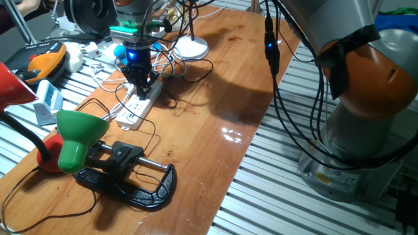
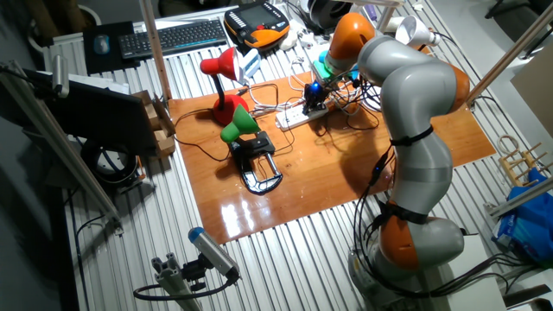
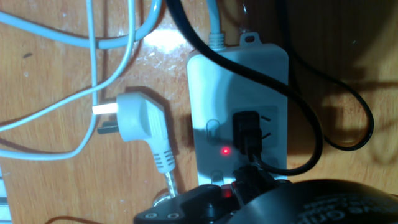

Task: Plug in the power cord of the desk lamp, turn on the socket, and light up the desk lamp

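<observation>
The white socket strip [image 1: 132, 112] lies on the wooden table, and also shows in the other fixed view [image 2: 292, 117]. In the hand view the strip [image 3: 211, 81] holds the cord's small black plug [image 3: 247, 132] in an outlet, with a red light [image 3: 225, 150] lit beside it. My gripper [image 1: 142, 86] stands right over that end of the strip, its dark fingers together and low [image 3: 214, 200]. The green desk lamp [image 1: 78, 132] sits on its black clamp base [image 1: 134, 186] at the front left. Its shade shows no glow.
A loose white plug [image 3: 146, 127] and white cables lie left of the strip. A red-shaded lamp [image 1: 13, 83] stands at the far left. A white round-based lamp [image 1: 192, 47] is behind the strip. Black cables [image 1: 271, 46] hang from the arm.
</observation>
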Available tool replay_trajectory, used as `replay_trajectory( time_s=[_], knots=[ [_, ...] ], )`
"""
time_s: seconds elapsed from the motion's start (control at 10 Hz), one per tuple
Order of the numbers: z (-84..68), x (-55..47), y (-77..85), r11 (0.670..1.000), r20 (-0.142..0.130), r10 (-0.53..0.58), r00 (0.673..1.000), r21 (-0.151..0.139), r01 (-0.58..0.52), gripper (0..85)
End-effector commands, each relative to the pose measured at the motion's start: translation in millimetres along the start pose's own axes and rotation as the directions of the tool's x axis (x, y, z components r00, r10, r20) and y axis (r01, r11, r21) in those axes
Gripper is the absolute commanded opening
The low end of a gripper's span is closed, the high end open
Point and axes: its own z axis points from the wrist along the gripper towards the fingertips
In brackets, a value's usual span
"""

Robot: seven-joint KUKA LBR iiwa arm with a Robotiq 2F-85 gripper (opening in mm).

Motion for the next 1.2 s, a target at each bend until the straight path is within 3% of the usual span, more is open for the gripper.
replay_trajectory(
  time_s=[0.0, 0.4, 1.1],
  knots=[
    [0.0, 0.0, -0.3, 1.0, 0.002, -0.003, 1.0, -0.006, 0.003, 0.0],
    [-0.2, 0.2, -0.1, 0.999, -0.001, 0.0, 1.0, -0.034, 0.0, 0.0],
    [0.8, -0.3, 0.2, 1.0, 0.01, -0.01, 1.0, -0.027, 0.011, 0.0]
  ],
)
